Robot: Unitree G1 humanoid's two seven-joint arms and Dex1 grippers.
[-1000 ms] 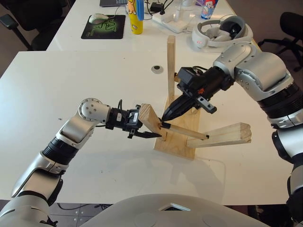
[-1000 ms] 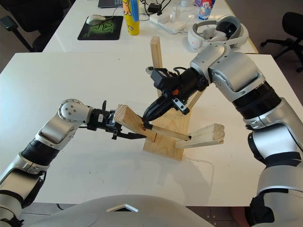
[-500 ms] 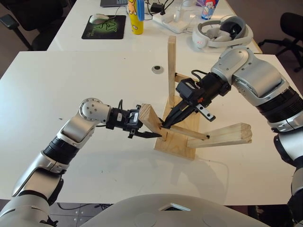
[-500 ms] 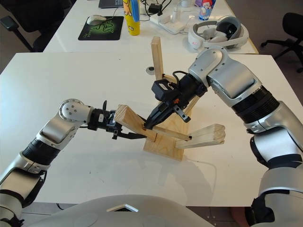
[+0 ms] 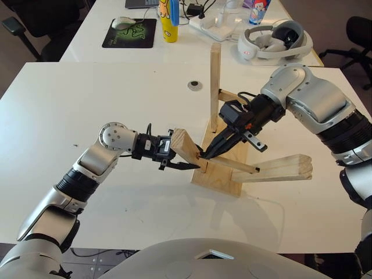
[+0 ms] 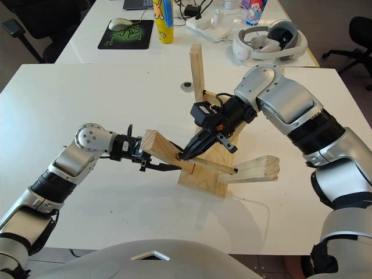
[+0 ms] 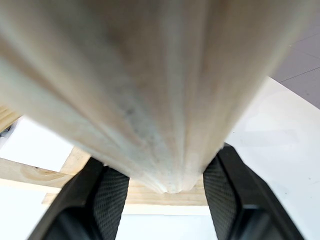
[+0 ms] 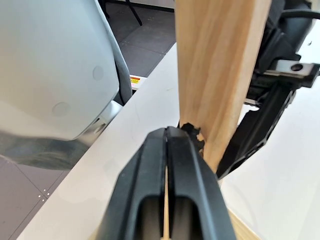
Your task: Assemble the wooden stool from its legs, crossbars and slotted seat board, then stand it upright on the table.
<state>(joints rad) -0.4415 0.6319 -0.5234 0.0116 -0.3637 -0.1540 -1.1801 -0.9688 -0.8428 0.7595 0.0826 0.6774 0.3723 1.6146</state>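
Partly assembled pale wooden stool (image 5: pixel 232 165): slotted seat board (image 5: pixel 216 179) flat on white table (image 5: pixel 87 104), mid-table, with upright leg (image 5: pixel 215 87). Left gripper (image 5: pixel 181 161) pinches tilted leg (image 5: pixel 185 144) at board's left edge. Right gripper (image 5: pixel 204 154), fingers pressed together, tips partway up that leg, at the crossbar joint.

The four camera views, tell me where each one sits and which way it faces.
Left eye view: head, facing forward and down at the table; both arms, left gripper, right gripper.
Right eye view: head's other eye; shares that scene.
Left wrist view: left wrist, looking along its fingers at the leg they clamp.
Right wrist view: right wrist, past its shut fingers at that same leg.
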